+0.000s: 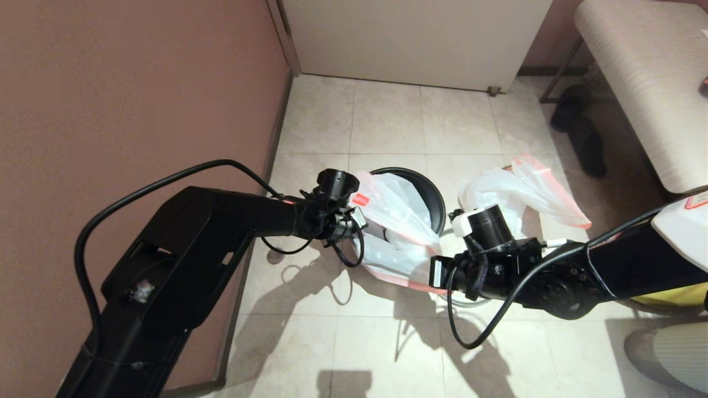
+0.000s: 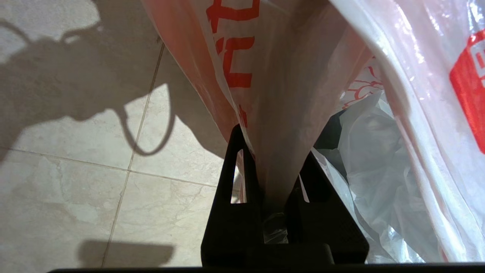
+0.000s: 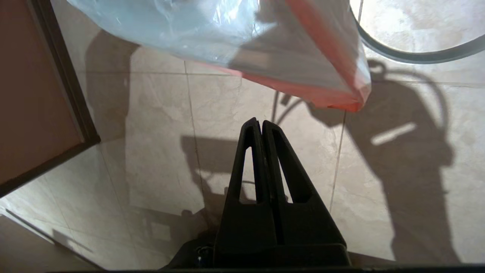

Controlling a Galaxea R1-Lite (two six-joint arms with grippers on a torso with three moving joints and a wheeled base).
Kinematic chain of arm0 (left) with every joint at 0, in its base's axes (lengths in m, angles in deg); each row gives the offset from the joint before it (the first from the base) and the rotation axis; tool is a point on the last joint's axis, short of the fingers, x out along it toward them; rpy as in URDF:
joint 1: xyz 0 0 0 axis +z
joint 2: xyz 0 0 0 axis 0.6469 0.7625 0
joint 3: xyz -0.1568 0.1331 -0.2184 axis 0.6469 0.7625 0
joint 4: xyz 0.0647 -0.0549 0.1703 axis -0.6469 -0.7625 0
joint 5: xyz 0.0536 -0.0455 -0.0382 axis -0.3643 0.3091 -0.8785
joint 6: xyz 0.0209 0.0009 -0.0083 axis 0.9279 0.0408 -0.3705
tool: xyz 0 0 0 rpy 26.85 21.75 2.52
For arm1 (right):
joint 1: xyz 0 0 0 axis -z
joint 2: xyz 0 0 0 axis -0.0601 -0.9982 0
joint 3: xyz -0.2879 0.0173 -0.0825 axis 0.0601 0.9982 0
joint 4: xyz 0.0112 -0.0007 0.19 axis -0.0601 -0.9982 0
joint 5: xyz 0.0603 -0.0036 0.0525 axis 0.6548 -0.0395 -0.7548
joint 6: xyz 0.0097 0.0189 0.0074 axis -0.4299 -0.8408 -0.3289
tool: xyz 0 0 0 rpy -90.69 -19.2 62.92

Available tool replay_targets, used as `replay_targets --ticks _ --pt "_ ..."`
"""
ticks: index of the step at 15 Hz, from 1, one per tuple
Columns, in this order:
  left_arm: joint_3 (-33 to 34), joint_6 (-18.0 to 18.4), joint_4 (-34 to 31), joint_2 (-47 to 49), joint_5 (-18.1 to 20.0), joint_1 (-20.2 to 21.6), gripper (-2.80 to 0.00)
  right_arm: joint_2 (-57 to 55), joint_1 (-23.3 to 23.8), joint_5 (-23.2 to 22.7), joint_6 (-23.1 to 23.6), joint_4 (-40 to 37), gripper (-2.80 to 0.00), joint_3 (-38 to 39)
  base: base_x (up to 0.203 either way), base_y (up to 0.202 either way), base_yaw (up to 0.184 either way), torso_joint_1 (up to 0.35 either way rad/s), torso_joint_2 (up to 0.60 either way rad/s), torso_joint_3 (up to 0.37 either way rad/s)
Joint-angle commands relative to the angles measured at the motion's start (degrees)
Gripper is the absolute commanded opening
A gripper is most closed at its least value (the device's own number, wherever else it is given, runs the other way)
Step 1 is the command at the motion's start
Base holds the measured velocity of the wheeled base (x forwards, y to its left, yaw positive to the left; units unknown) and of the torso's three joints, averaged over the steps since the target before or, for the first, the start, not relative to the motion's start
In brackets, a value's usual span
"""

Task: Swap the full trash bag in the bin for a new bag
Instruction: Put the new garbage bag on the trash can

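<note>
The new bag [image 1: 399,221], thin white plastic with red characters [image 2: 235,57], hangs over the near side of the bin and partly into it. My left gripper [image 1: 358,217] [image 2: 273,151] is shut on a gathered fold of it at the bin's left edge. The black bin [image 1: 432,194] [image 2: 329,132] stands on the tiles, its mouth half covered by the bag. The full trash bag [image 1: 511,190], white with pink-red handles, lies on the floor right of the bin. My right gripper [image 1: 440,272] [image 3: 259,123] is shut and empty, just short of the new bag's pink-edged lower corner [image 3: 333,94].
A grey ring [image 3: 401,57] lies on the floor under my right wrist. A brown wall [image 1: 138,83] runs along the left and a white door [image 1: 415,38] closes the back. An upholstered bench [image 1: 647,83] and dark slippers [image 1: 581,138] are on the right, with a yellow bag [image 1: 672,296] behind my right arm.
</note>
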State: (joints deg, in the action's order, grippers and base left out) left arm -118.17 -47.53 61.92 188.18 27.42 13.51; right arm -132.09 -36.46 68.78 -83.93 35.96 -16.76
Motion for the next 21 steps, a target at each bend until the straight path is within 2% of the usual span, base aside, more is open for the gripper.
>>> replay_targets --ticks 1,6,7,12,15,17,21 --pt "0.07 -0.27 -0.08 0.13 -0.13 -0.35 -2.8 -2.09 -1.22 0.01 -0.15 0.63 -2.8 0.25 0.0 0.0 0.0 0.0 0.0 0.0" --pt "0.1 -0.52 -0.34 -0.3 -0.13 -0.71 -2.8 -10.51 -2.29 0.72 2.12 9.36 -2.8 -0.2 0.0 0.0 0.0 0.0 0.0 0.0" --pt "0.44 -0.53 -0.48 -0.45 -0.08 -0.9 -2.8 -12.03 -2.21 2.01 3.5 11.22 -2.8 -0.2 0.0 0.0 0.0 0.0 0.0 0.0" --pt "2.48 -0.54 -0.43 -1.8 -0.04 -2.63 -2.8 -18.96 -1.3 15.97 20.81 28.28 -2.8 0.32 0.0 0.0 0.0 0.0 0.0 0.0" --pt "2.71 -0.31 -0.43 -0.99 -0.09 -3.26 -2.8 -20.47 0.42 19.5 29.02 40.43 -2.8 0.33 0.0 0.0 0.0 0.0 0.0 0.0" --pt "2.83 -0.14 -0.57 -0.66 -0.13 -3.4 -2.8 -20.34 1.85 20.83 31.21 42.85 -2.8 0.37 0.0 0.0 0.0 0.0 0.0 0.0" --pt "3.94 0.14 -0.4 -0.32 -0.11 -4.28 -2.8 -20.19 4.91 20.67 31.32 44.29 -2.8 -0.28 0.0 0.0 0.0 0.0 0.0 0.0"
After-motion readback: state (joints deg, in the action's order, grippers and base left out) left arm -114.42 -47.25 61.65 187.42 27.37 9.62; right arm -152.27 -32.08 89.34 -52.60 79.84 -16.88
